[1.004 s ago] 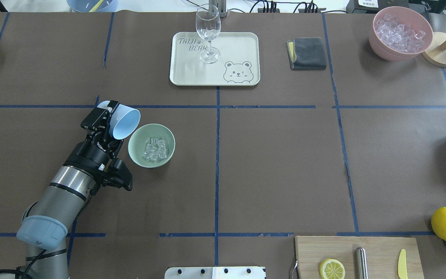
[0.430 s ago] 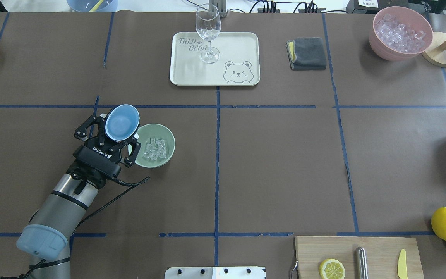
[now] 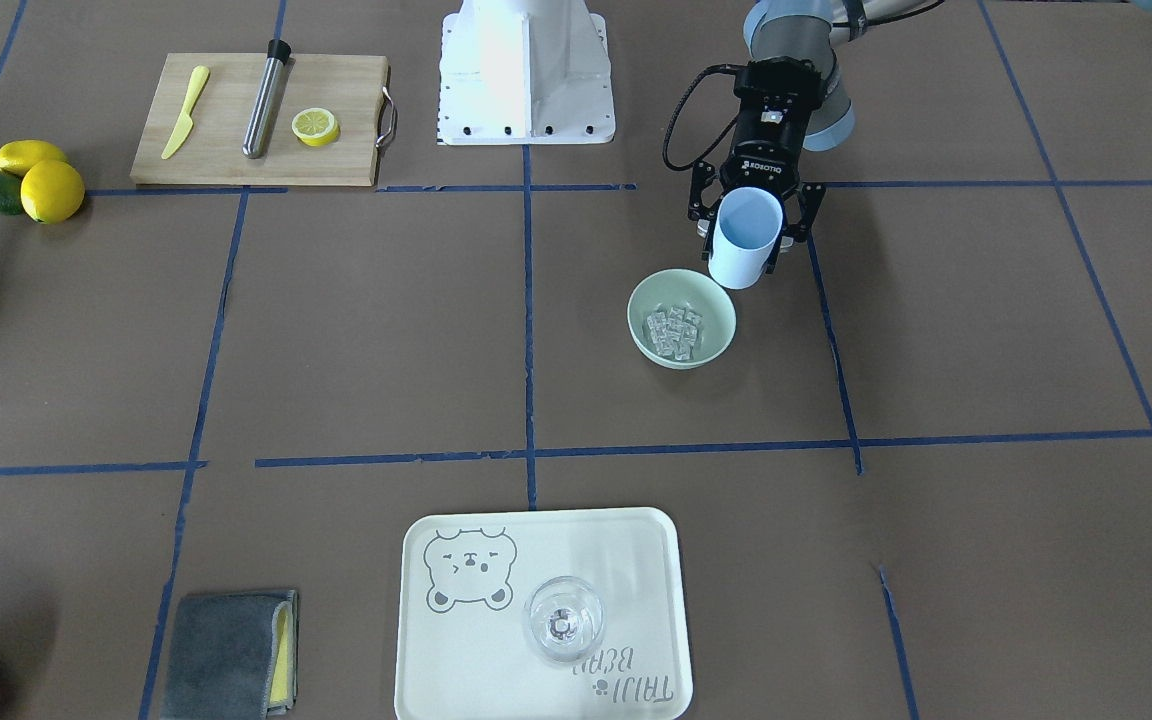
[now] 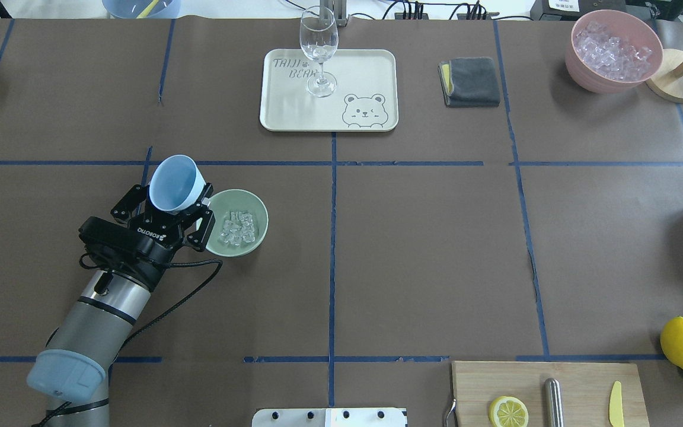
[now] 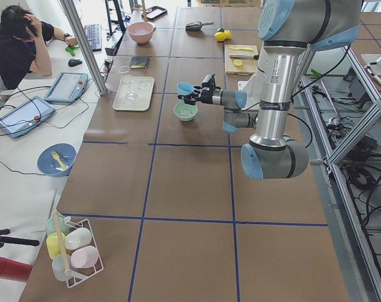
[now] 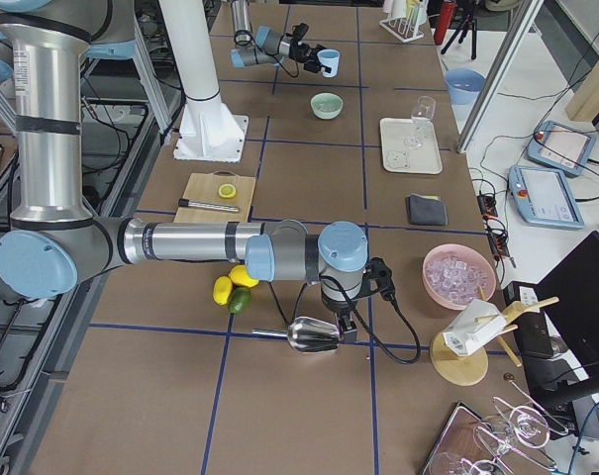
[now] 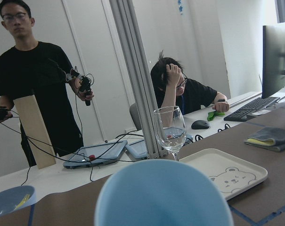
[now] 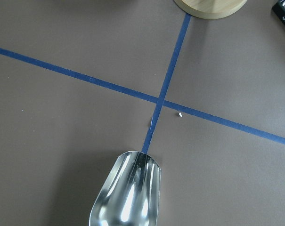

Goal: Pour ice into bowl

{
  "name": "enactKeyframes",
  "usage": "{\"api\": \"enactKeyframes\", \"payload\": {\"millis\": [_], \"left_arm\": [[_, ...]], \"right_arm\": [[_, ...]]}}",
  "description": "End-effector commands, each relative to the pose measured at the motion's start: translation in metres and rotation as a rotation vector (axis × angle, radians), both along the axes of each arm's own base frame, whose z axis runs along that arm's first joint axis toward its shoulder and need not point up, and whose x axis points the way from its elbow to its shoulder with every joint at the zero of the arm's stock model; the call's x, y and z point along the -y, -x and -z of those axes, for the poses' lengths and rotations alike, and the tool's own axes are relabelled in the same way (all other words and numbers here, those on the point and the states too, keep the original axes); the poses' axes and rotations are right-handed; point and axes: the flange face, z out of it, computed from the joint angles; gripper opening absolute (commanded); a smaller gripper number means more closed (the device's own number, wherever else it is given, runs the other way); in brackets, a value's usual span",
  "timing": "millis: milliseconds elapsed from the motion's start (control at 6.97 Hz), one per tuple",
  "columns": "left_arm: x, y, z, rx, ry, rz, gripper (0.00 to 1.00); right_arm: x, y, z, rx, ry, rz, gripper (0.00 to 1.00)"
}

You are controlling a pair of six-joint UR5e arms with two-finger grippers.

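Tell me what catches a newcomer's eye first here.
The left hand grips a nearly upright light blue cup beside the round pale mint-green bowl, where small clear ice cubes lie heaped. A round pink bowl full of cubes sits at the table's far right corner.

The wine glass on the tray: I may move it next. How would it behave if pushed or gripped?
The wine glass looks top-heavy, a wide bowl on a thin stem and small foot, so a high push would likely tip it. Clear glass is probably fragile and slick to grip. On the smooth tray it may slide.
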Motion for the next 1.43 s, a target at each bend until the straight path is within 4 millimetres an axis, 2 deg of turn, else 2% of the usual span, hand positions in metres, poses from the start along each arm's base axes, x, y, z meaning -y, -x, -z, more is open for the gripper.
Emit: {"api": "enactKeyframes", "payload": {"millis": [0,143,430,574,861,1004,1147,1291], "left_arm": [[0.002,0.006,-0.004,-0.021,0.016,0.009,0.00],[0.002,0.011,-0.015,-0.008,0.022,-0.004,0.00],[0.006,0.037,-0.065,-0.051,0.094,-0.043,0.00],[0.011,0.063,-0.101,-0.057,0.144,-0.059,0.00],[0.018,0.129,-0.171,-0.051,0.259,-0.050,0.00],[0.018,0.152,-0.199,-0.042,0.303,-0.023,0.00],[0.020,0.165,-0.227,0.001,0.327,0.006,0.00],[0.021,0.166,-0.261,0.019,0.366,0.026,0.00]], "right_arm": [[0.001,0.000,0.002,0.000,-0.003,-0.002,1.00],[0.001,0.000,0.002,0.000,-0.004,-0.002,1.00],[0.002,0.000,0.003,0.000,-0.006,-0.002,1.00],[0.002,0.000,0.004,0.000,-0.009,-0.001,1.00],[0.002,0.001,0.002,0.000,-0.007,0.002,1.00],[0.001,0.000,0.002,0.000,-0.005,0.000,1.00],[0.001,0.000,0.002,0.000,-0.005,0.000,1.00],[0.001,0.000,0.002,0.000,-0.005,0.000,1.00]]}}
